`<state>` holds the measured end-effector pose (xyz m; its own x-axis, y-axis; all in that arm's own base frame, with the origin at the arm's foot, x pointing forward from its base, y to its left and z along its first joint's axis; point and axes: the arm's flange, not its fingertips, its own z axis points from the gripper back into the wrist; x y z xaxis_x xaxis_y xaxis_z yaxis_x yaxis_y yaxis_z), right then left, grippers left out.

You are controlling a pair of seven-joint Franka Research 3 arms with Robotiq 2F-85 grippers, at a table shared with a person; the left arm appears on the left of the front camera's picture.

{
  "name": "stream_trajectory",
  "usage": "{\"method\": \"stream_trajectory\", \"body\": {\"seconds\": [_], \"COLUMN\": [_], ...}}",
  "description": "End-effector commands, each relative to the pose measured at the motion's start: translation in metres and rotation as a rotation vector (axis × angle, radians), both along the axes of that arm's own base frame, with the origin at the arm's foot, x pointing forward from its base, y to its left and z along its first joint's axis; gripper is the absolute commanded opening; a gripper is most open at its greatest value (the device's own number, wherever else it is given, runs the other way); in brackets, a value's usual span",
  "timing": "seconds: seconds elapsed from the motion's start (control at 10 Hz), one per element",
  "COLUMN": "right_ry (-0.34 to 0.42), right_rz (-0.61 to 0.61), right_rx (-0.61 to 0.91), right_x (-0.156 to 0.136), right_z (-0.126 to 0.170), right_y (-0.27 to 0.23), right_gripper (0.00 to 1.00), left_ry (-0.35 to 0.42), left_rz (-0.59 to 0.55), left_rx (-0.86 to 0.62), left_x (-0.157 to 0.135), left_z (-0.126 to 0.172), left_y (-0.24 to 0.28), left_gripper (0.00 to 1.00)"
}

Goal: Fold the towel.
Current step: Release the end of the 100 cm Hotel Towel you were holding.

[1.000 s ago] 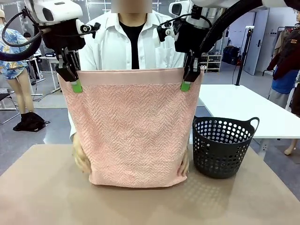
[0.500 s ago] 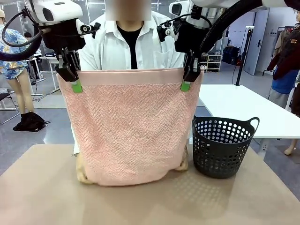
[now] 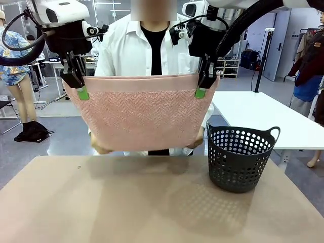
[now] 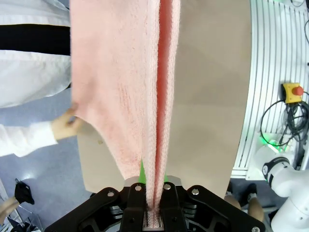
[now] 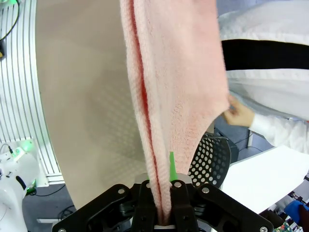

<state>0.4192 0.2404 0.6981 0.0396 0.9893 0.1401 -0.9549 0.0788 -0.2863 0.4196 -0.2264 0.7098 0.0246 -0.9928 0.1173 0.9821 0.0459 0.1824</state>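
Pinching the towel (image 3: 144,114) by its top corners with left gripper (image 3: 82,92) and right gripper (image 3: 200,92), dangling it above the table (image 3: 152,207); hiding the person's hands (image 4: 67,123) mostly behind its lower edge, beside the basket (image 3: 238,162).

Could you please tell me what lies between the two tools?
The towel, its top border stretched from the left tool to the right tool, seen in the front view.

The left gripper (image 3: 81,91) and the right gripper (image 3: 201,90) are held raised at the same height and well apart, both pointed downward, each being closed tight on an upper corner of the towel (image 3: 144,111), whose top edge is stretched level between them.
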Motion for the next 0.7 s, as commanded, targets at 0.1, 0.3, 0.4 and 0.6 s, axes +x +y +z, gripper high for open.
{"method": "stream_trajectory", "body": {"seconds": [0.1, 0.3, 0.4, 0.6], "right_ry": [-0.003, -0.003, -0.003, -0.003], "right_rz": [0.0, 0.0, 0.0, 0.0], "right_rx": [0.001, 0.001, 0.001, 0.001], "right_x": [-0.0002, -0.0002, -0.0002, -0.0002], "right_z": [0.001, 0.001, 0.001, 0.001], "right_y": [-0.0002, -0.0002, -0.0002, -0.0002], "right_gripper": [0.0, 0.0, 0.0, 0.0], "left_ry": [-0.003, -0.003, -0.003, -0.003], "left_rz": [0.001, 0.001, 0.001, 0.001], "left_rx": [-0.001, -0.001, -0.001, -0.001], "left_x": [0.0002, 0.0002, 0.0002, 0.0002], "left_z": [0.0013, 0.0013, 0.0013, 0.0013], "left_y": [0.0009, 0.0009, 0.0009, 0.0009], "left_gripper": [0.0, 0.0, 0.0, 0.0]}}
